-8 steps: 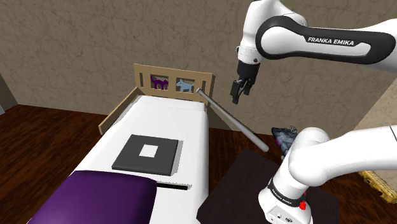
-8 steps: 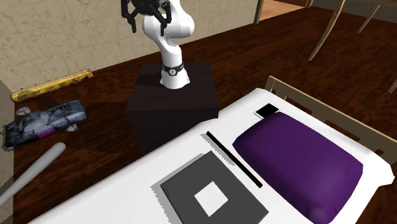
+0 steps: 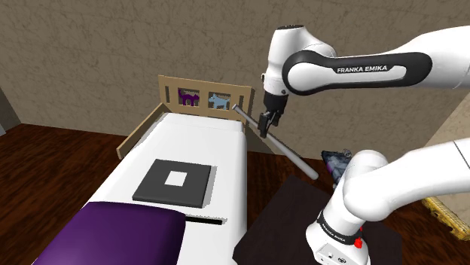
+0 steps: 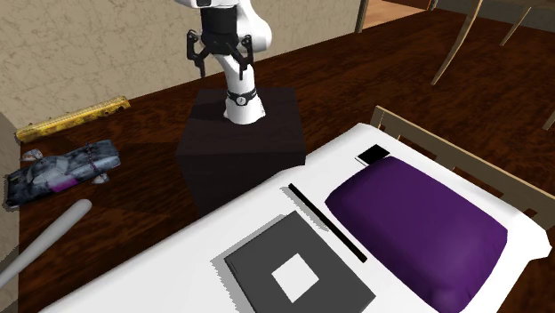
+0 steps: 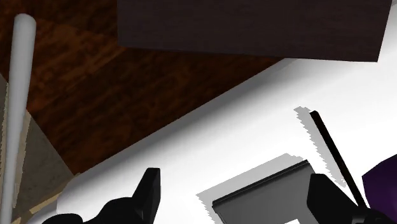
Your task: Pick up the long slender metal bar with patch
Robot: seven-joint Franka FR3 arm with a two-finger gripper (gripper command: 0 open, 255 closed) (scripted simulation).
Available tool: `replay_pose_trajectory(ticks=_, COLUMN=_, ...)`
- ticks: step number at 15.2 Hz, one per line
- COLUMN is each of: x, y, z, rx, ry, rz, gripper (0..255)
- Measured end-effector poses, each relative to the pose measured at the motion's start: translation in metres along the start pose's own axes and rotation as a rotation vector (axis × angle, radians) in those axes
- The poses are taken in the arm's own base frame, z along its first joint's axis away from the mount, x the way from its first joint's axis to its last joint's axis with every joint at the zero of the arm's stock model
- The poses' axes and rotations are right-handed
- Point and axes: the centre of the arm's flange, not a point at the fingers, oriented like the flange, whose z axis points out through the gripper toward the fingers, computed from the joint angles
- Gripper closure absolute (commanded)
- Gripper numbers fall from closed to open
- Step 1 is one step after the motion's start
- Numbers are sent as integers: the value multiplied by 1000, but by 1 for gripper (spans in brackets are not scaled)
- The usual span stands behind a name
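Note:
A thin black bar (image 4: 327,222) lies flat on the white bed (image 4: 196,258), between a dark grey square pad (image 4: 298,271) and a purple pillow (image 4: 414,218). It also shows in the shoulder view, bar (image 3: 205,220), near the bed's front, and in the wrist view, bar (image 5: 331,149), beyond the right finger. My gripper (image 3: 265,124) hangs open in the air in front of the dark stand, well away from that bar. The gripper (image 4: 216,55) holds nothing; the gripper (image 5: 236,197) has its fingers spread wide.
A long grey rod (image 3: 297,158) leans from the headboard down to the floor, well off to the side of the gripper. The dark stand (image 4: 240,142) sits beside the bed. A flat patterned object (image 4: 62,169) and a yellowish strip (image 4: 76,118) lie on the wooden floor.
The arm has swung toward the shoulder view's left and dropped lower, the gripper still well away from the grey rod. Its fingers stay open. Nothing on the bed moved.

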Motion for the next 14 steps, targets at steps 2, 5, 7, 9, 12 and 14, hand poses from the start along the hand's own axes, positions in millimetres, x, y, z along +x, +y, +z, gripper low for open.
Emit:
replay_pose_trajectory(ticks=2, x=10, y=-13, z=22, rx=3, ry=2, rz=-33, gripper=0)
replay_pose_trajectory(ticks=5, x=27, y=-35, z=50, rx=7, ry=6, rz=-82, gripper=0)
replay_pose_trajectory(ticks=7, x=40, y=-51, z=69, rx=10, ry=9, rz=-115, gripper=0)
replay_pose_trajectory(ticks=9, x=44, y=-64, z=89, rx=13, ry=12, rz=-147, gripper=0)
replay_pose_trajectory(ticks=12, x=56, y=-83, z=120, rx=18, ry=15, rz=-196, gripper=0)
replay_pose_trajectory(ticks=14, x=66, y=-98, z=137, rx=20, ry=18, rz=-229, gripper=0)
